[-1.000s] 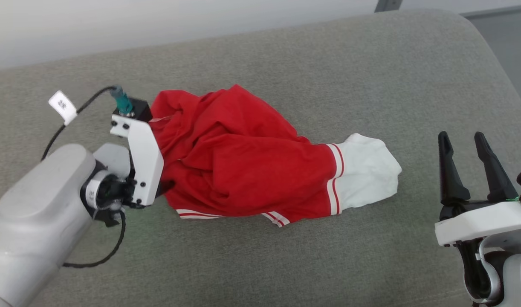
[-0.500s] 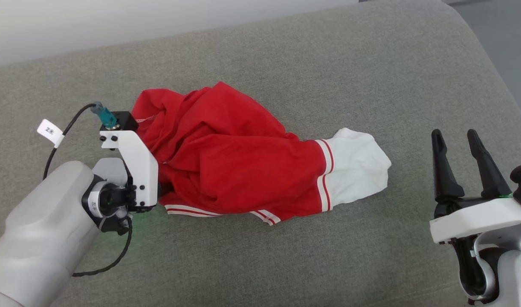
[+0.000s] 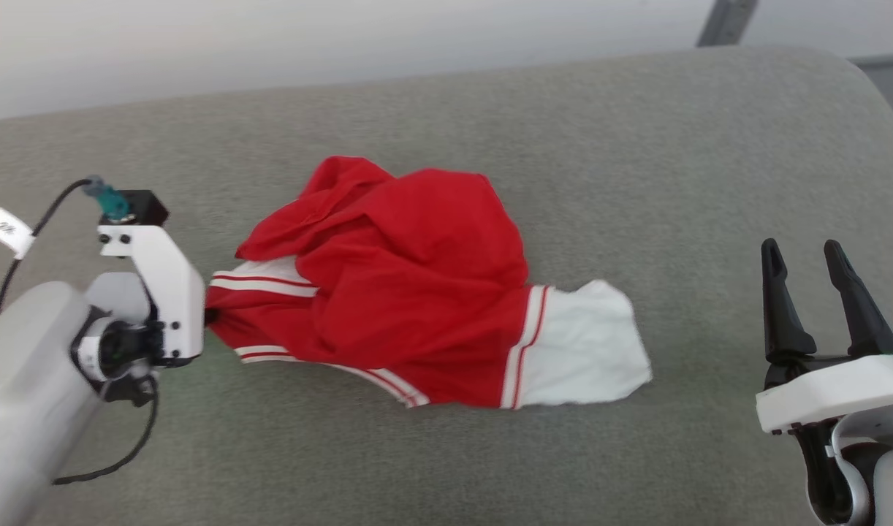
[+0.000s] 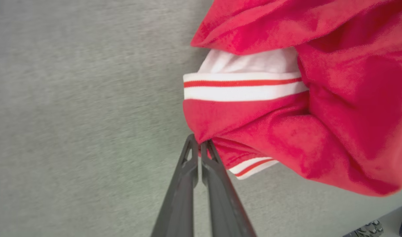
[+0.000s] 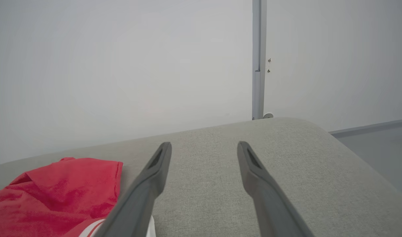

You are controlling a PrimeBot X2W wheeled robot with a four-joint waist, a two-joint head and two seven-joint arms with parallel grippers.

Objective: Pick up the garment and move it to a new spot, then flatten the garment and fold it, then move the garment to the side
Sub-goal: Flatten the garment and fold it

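Red crumpled garment (image 3: 410, 292) with a white sleeve lies bunched mid grey fabric cushion (image 3: 673, 146), its left edge pinched between the tight-closed fingers of the left gripper (image 4: 198, 144), while the right gripper (image 3: 801, 250) hovers well apart, fingers spread, holding nothing.

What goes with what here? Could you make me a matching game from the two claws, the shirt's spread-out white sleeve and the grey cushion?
Things
1. left gripper
2. right gripper
3. white sleeve
4. grey cushion

States or places
A. open, holding nothing
B. underneath, bearing the T-shirt
C. shut on a fold of the red T-shirt
D. spread flat at the T-shirt's end nearest the right gripper

Pairs: 1-C, 2-A, 3-D, 4-B
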